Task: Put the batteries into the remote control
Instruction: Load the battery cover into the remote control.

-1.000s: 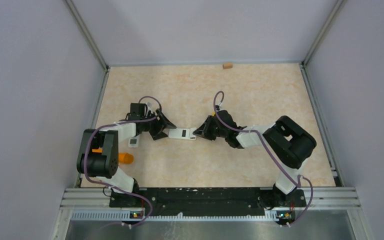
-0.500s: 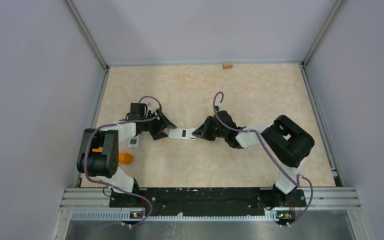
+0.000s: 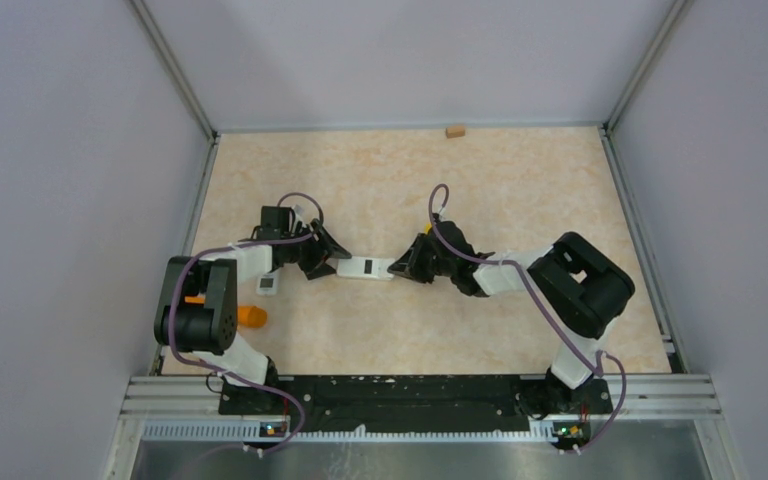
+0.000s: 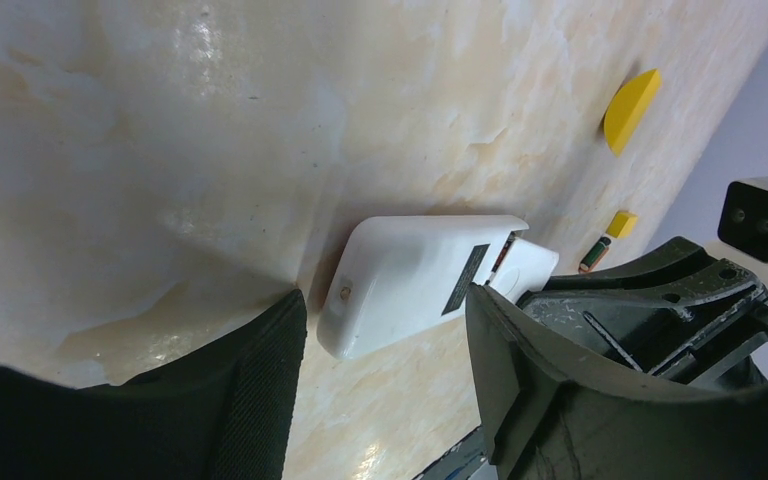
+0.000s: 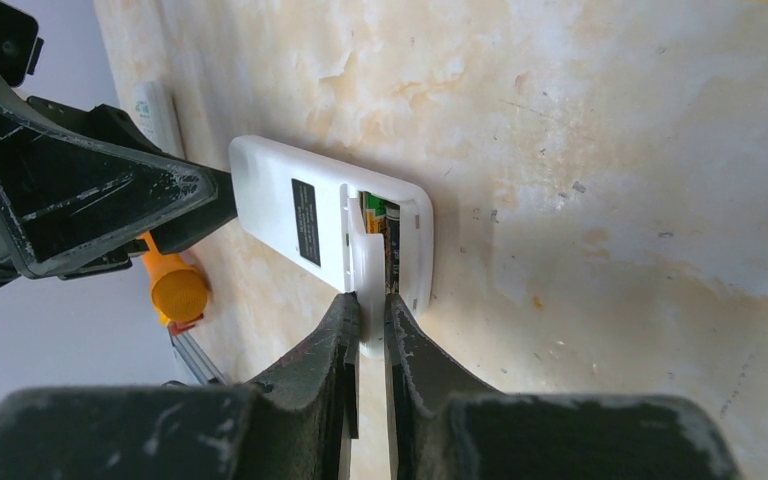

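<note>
1. Left gripper (image 3: 332, 262) and right gripper (image 3: 398, 268) meet the remote (image 3: 365, 267) from opposite ends in the overhead view. That layout suits one arm steadying the remote while the other works on it. It lies flat on the table (image 3: 480, 190), back up, between the two grippers. From this height I cannot tell how wide either pair of jaws stands. An orange cylinder (image 3: 252, 317) and a second remote (image 3: 267, 285) lie left of the remote, toward the arm bases.

2. In the left wrist view, the left gripper (image 4: 385, 300) is spread, with one finger on each side of the rounded end of the remote (image 4: 405, 285). A thin shadowed gap shows beside one finger, so it brackets that end rather than clamping it, probably as a stop against sliding. At the remote's other end a white cover (image 4: 528, 265) sticks out. Just past it lie what looks like a loose battery (image 4: 593, 255) and a yellow block (image 4: 621, 223), close together.

3. In the right wrist view, the right gripper (image 5: 370, 310) is pressed almost together, pinching the thin cover (image 5: 360, 255) by its edge. The cover sits partly over the recess of the remote (image 5: 280, 205) and is not yet seated. Batteries (image 5: 378, 218) show in the gap it leaves open. Gripping the cover by its edge likely lets it be slid or pressed home. The left gripper's fingertip (image 5: 200, 205) sits at the remote's far end, and whether it touches is unclear.
</note>
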`<state>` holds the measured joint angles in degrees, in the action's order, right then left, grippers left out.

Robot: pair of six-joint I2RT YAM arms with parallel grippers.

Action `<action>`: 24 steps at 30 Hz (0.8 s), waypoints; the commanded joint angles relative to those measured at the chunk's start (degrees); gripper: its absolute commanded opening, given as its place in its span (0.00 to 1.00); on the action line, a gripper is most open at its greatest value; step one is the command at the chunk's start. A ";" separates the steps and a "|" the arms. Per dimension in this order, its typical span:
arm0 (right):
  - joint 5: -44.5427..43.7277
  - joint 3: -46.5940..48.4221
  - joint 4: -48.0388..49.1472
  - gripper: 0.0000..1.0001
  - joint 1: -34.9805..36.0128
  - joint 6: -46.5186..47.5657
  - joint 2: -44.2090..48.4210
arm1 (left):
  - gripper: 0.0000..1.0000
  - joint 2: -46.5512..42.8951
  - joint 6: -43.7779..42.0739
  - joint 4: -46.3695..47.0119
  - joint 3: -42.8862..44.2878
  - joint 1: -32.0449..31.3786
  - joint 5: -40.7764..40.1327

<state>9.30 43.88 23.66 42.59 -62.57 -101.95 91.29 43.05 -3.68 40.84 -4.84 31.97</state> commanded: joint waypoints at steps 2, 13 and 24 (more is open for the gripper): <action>-0.91 0.29 -0.91 0.00 -0.14 1.38 0.70 | 0.62 1.28 -1.94 -1.41 0.32 0.18 -2.44; -0.03 1.32 4.29 0.00 -0.31 3.13 -0.90 | 0.60 1.57 -2.06 -1.58 0.70 0.18 -2.18; 2.43 2.79 2.53 0.00 -0.49 3.25 -3.87 | 0.56 1.92 -2.01 -1.55 0.96 0.23 -1.61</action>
<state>10.57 44.34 26.59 42.46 -60.53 -103.79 91.81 42.65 -4.21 41.10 -4.84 31.88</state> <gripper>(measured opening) 0.117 0.567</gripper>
